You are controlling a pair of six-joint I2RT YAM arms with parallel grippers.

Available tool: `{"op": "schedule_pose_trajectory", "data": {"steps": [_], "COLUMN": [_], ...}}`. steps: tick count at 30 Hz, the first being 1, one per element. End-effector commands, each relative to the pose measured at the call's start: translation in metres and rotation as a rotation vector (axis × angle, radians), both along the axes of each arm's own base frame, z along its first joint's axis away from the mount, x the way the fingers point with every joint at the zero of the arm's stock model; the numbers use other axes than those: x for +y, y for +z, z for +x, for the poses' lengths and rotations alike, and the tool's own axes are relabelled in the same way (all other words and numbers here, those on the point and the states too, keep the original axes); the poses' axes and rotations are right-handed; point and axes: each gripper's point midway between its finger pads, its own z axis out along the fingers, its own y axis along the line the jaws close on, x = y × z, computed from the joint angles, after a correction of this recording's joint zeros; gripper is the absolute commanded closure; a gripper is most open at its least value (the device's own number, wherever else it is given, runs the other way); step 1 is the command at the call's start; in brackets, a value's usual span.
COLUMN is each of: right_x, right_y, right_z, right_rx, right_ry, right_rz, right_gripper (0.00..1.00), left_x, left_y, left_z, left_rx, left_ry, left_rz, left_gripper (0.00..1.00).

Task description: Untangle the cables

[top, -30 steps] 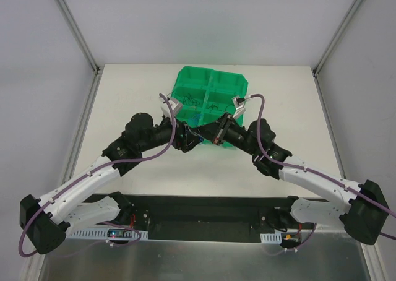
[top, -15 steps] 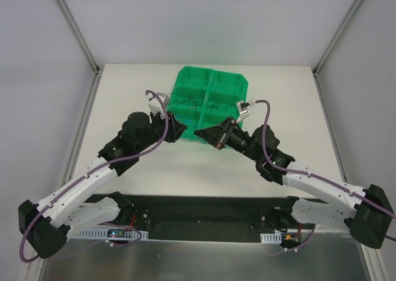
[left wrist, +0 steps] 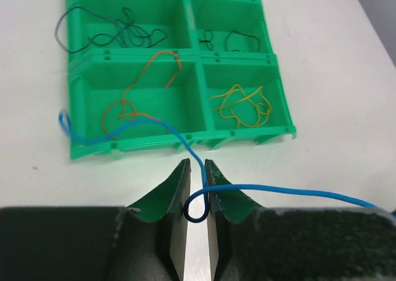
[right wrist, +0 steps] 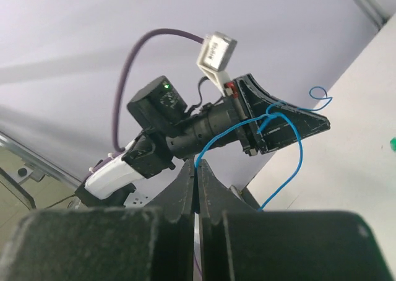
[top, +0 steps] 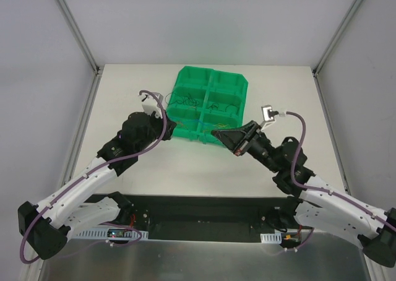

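Note:
A thin blue cable [left wrist: 139, 125] trails from the left edge of the green tray [left wrist: 281, 101] to my left gripper [left wrist: 197, 163], loops between its black fingers and runs off to the right. The left jaws are nearly shut on that loop. My right gripper [right wrist: 197, 163] is shut on the other stretch of the blue cable [right wrist: 299, 146], which arcs up to the left gripper's fingers [right wrist: 291, 123]. In the top view the left gripper [top: 173, 130] and right gripper [top: 216, 133] face each other in front of the tray [top: 185, 80], a short gap apart.
The tray's compartments hold a dark cable [left wrist: 105, 36], a black cable [left wrist: 238, 39], an orange cable [left wrist: 145, 86] and a yellow cable [left wrist: 242, 104]. White tabletop [top: 124, 108] lies round the tray, with grey walls on three sides.
The two grippers, close together a second ago, have drawn apart, left one leftward, right one rightward. The left jaws have nearly closed on the blue cable. The right stayed shut.

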Motion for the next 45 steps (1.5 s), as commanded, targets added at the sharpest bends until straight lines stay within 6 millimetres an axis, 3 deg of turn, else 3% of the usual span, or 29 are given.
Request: {"op": "schedule_pose_trajectory", "data": {"steps": [1, 6, 11, 13, 16, 20, 26, 33, 37, 45], "right_x": [-0.044, -0.089, -0.113, -0.117, -0.115, -0.109, -0.094, -0.091, -0.097, -0.082], "right_y": [0.049, 0.035, 0.012, 0.005, -0.008, -0.004, 0.002, 0.003, -0.012, -0.045], "right_z": [-0.017, -0.007, 0.014, 0.023, 0.041, 0.066, 0.124, 0.215, 0.267, 0.342], "right_rx": [-0.189, -0.169, -0.080, -0.052, -0.015, -0.010, 0.018, 0.078, 0.152, 0.284], "right_ry": [-0.099, -0.303, -0.465, -0.513, -0.557, -0.578, -0.580, -0.617, -0.641, -0.560], "right_rz": [0.129, 0.028, -0.146, -0.253, -0.482, -0.642, -0.684, -0.651, -0.654, -0.548], "right_gripper": [1.00, 1.00, 1.00, 1.00, 1.00, 0.99, 1.00, 1.00, 1.00, 1.00], "left_x": [0.034, 0.055, 0.052, 0.050, 0.045, 0.037, 0.030, 0.022, 0.020, 0.023], "left_y": [0.014, 0.023, 0.030, 0.033, 0.041, 0.051, 0.062, 0.067, 0.070, 0.075], "left_z": [0.016, 0.019, 0.017, 0.016, 0.011, 0.003, -0.004, -0.011, -0.013, -0.015], "left_rx": [-0.044, -0.078, -0.105, -0.111, -0.135, -0.170, -0.201, -0.206, -0.209, -0.228], "left_ry": [0.184, 0.270, 0.242, 0.227, 0.183, 0.122, 0.057, 0.005, -0.012, -0.006], "left_rz": [0.036, 0.046, 0.035, 0.032, 0.001, -0.037, -0.055, -0.079, -0.086, -0.092], "left_gripper": [0.85, 0.77, 0.73, 0.69, 0.57, 0.39, 0.24, 0.21, 0.21, 0.21]}}
